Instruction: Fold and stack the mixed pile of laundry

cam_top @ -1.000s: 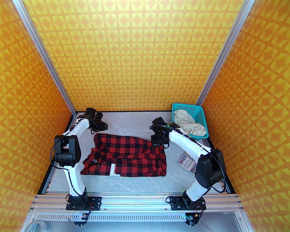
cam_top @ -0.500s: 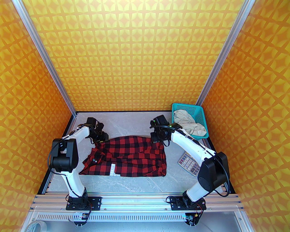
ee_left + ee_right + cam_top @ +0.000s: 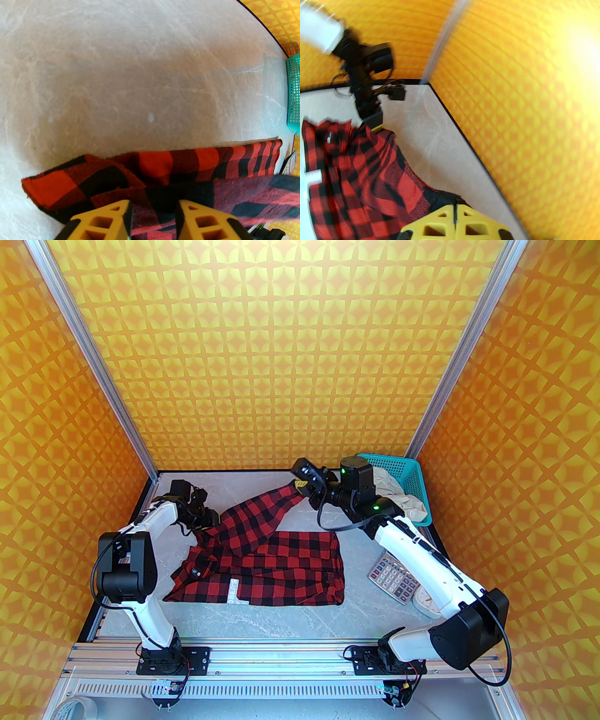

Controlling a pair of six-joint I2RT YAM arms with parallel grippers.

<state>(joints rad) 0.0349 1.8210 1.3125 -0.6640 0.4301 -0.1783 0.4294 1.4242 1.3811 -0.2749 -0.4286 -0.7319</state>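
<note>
The red-and-black check shirt [image 3: 281, 568] lies spread across the middle of the table. My right gripper [image 3: 299, 483] is raised near the back and shut on one end of it, and a band of cloth rises from the left up to it. In the right wrist view the yellow fingers [image 3: 440, 222] meet on dark cloth of the shirt [image 3: 358, 175]. My left gripper [image 3: 208, 521] is low at the shirt's far left edge. Its fingers [image 3: 103, 220] stand apart with the shirt [image 3: 164, 161] between and below them. The cream garment [image 3: 398, 493] lies bunched in the basket.
The teal basket [image 3: 412, 474] stands in the back right corner, its edge [image 3: 294, 93] also in the left wrist view. A grey calculator [image 3: 391, 575] lies right of the shirt, under my right arm, with a whitish object [image 3: 426, 603] beside it. Orange patterned walls enclose three sides.
My right gripper rose and moved back, lifting the shirt's far edge off the table. My left gripper came forward from the back left corner onto the shirt's far left edge.
</note>
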